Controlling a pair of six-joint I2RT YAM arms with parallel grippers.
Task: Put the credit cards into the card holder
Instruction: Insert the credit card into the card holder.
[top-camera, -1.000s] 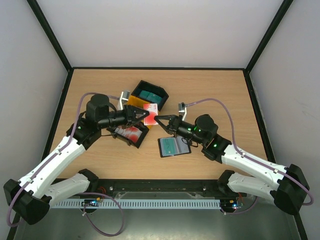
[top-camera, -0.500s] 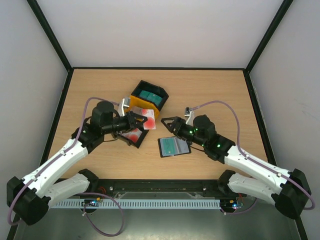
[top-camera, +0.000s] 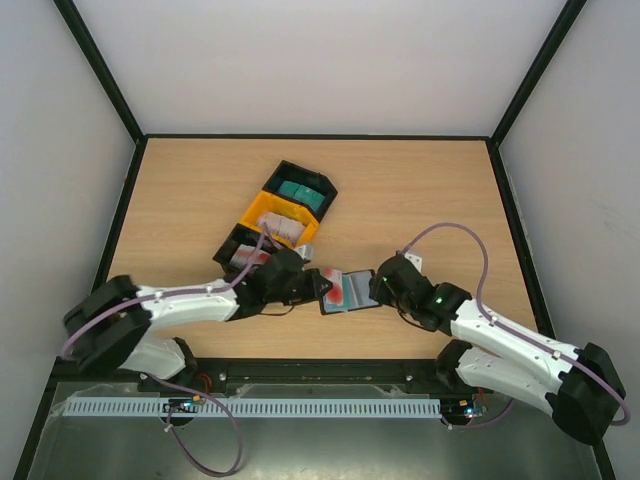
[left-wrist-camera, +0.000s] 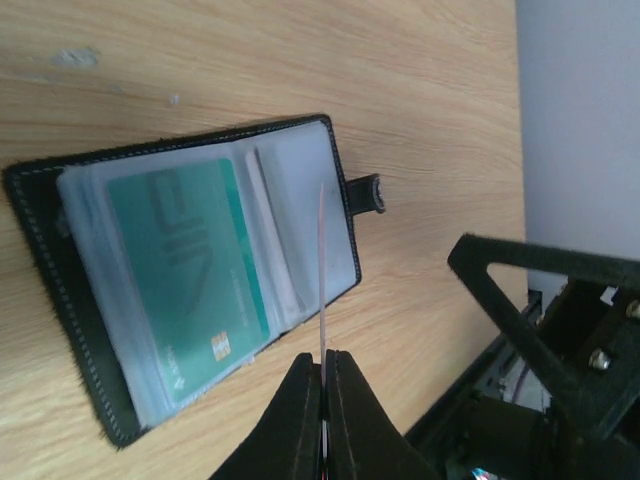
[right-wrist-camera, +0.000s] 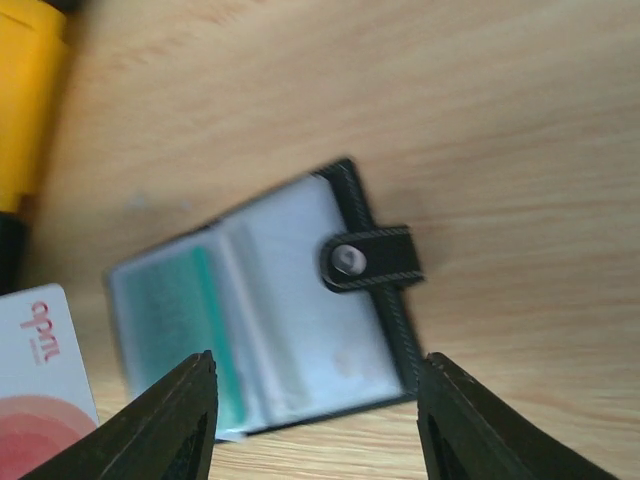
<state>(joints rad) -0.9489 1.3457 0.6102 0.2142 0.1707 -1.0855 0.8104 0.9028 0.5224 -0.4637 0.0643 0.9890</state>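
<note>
Red-and-white credit card (left-wrist-camera: 322, 270) is pinched edge-on in the clenched left hand (left-wrist-camera: 322, 365); open card holder (left-wrist-camera: 300, 190) is laid flat on the bench (left-wrist-camera: 300, 60) just beneath, fold (left-wrist-camera: 258, 195) nearly in line with the card; released right hand (right-wrist-camera: 317, 365) is held over its clasp (right-wrist-camera: 365, 258).

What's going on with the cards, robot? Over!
Left hand shut on red-and-white card, edge-on above open card holder. Right hand open, over it too. Teal card already pocketed. Nothing blocking.
</note>
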